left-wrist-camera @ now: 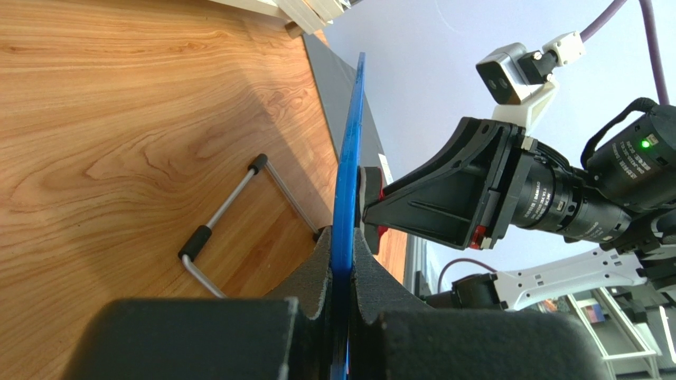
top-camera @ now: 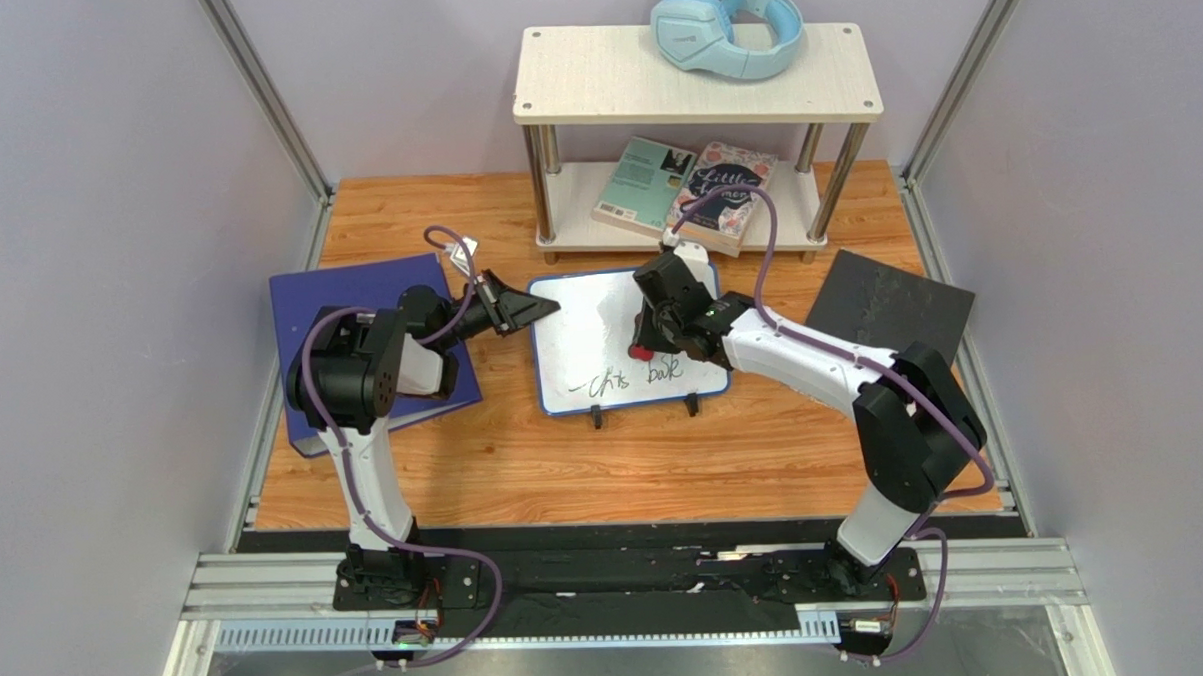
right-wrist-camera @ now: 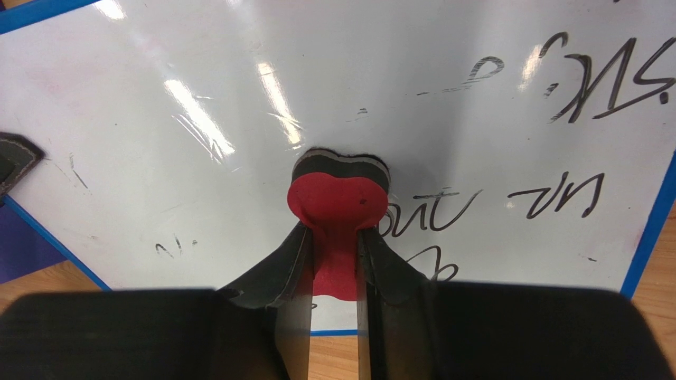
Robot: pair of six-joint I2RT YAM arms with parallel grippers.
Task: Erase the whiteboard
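Observation:
The whiteboard [top-camera: 601, 346] with a blue frame lies mid-table, dark handwriting along its near part. My left gripper [top-camera: 539, 307] is shut on the board's left edge; the left wrist view shows the blue frame [left-wrist-camera: 349, 174] pinched between its pads. My right gripper [top-camera: 660, 329] is shut on a red eraser [right-wrist-camera: 337, 202] with a dark felt face, pressed against the white surface [right-wrist-camera: 198, 95] among the writing. The eraser also shows beside the board in the left wrist view [left-wrist-camera: 382, 194].
A dark blue binder [top-camera: 344, 310] lies under the left arm. A black flat board [top-camera: 892, 301] lies at right. A shelf [top-camera: 696, 80] at the back holds blue headphones [top-camera: 725, 26] and books [top-camera: 685, 185]. The board's wire foot [left-wrist-camera: 230, 214] rests on the wood.

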